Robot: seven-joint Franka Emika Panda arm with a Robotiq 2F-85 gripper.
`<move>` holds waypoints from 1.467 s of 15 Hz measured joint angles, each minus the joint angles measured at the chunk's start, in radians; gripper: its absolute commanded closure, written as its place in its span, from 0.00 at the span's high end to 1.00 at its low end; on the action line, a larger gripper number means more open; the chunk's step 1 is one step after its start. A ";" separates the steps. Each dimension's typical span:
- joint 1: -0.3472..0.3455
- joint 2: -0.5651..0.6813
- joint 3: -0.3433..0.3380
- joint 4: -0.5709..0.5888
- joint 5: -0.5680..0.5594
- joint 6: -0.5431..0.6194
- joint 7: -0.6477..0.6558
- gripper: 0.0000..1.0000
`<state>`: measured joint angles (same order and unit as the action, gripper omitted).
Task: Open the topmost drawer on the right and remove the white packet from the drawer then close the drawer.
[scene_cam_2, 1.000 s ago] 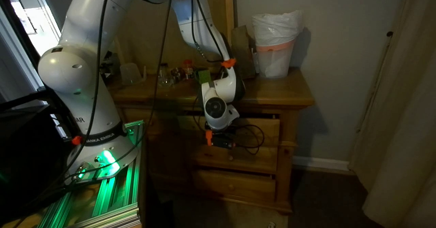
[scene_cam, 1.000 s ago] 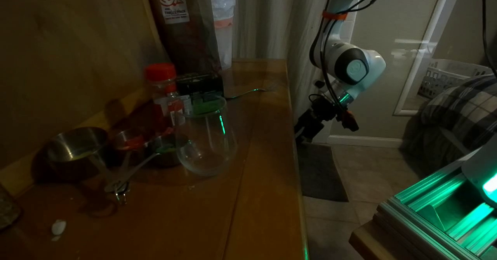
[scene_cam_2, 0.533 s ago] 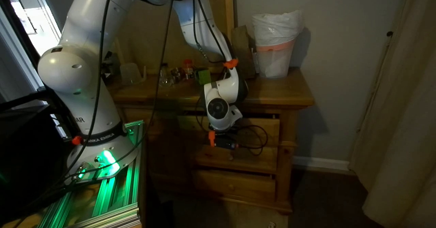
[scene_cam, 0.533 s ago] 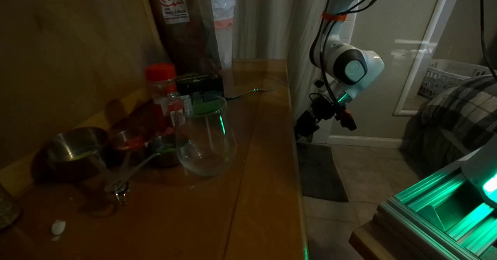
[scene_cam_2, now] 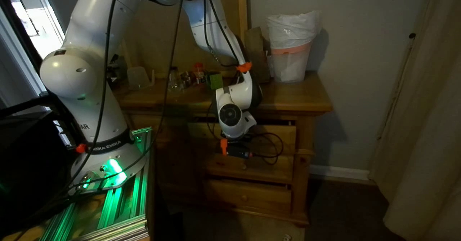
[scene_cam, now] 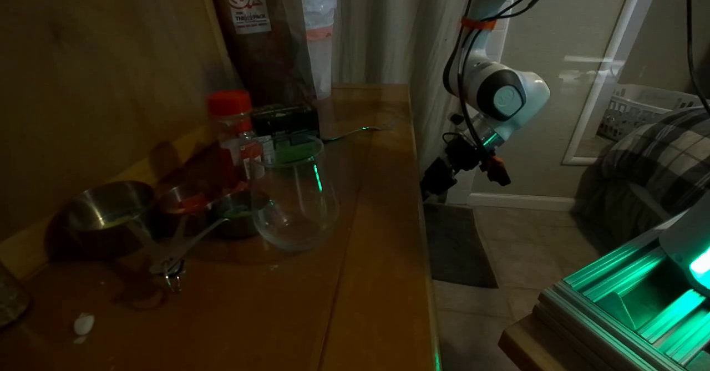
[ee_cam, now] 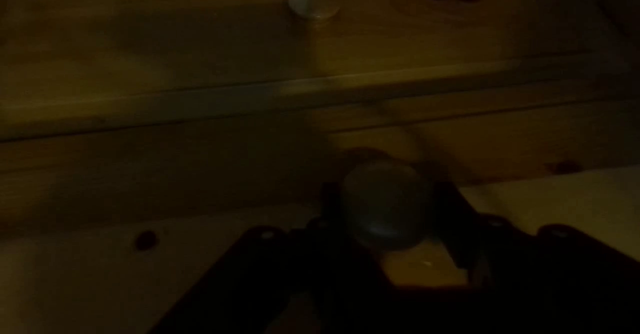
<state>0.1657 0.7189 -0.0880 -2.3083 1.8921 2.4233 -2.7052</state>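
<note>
Round a knob, half-parted fingers seem clamped.

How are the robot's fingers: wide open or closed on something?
Closed on a round knob: the wrist view shows fingers against both its sides.

Home: measuring cups, plaid cloth, white basket.

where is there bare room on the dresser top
Bare: the strip of dresser top between the glass and the front edge, and the patch beyond the utensil, in front of the bin. Crowded: along the back panel, with the measuring cups, red-capped jar, dark box and paper bag. Also tight: the drawer knob, with the fingers on either side.
</note>
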 measured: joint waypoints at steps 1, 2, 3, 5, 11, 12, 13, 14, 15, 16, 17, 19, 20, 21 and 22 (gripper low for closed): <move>0.000 -0.002 -0.006 -0.005 0.000 0.000 -0.001 0.24; 0.000 -0.005 -0.014 -0.012 0.000 0.000 -0.005 0.24; 0.000 -0.010 -0.022 -0.022 -0.001 0.001 -0.008 0.24; 0.004 -0.022 -0.045 -0.048 -0.010 0.003 -0.010 0.24; 0.032 -0.044 -0.109 -0.100 -0.029 0.025 -0.010 0.24; 0.037 -0.046 -0.111 -0.100 -0.029 0.030 -0.009 0.24; 0.038 -0.047 -0.108 -0.099 -0.029 0.039 -0.008 0.24; 0.037 -0.049 -0.104 -0.099 -0.029 0.047 -0.008 0.24; 0.037 -0.050 -0.101 -0.099 -0.029 0.055 -0.008 0.24; 0.039 -0.051 -0.102 -0.099 -0.029 0.058 -0.008 0.24; 0.044 -0.052 -0.106 -0.100 -0.030 0.058 -0.008 0.24; 0.059 -0.055 -0.126 -0.109 -0.038 0.060 -0.008 0.24; 0.067 -0.058 -0.141 -0.117 -0.048 0.062 -0.008 0.24; 0.072 -0.062 -0.158 -0.128 -0.062 0.064 -0.008 0.24; 0.075 -0.065 -0.175 -0.138 -0.074 0.064 -0.008 0.24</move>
<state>0.2411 0.6542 -0.2626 -2.4463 1.8179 2.4871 -2.7136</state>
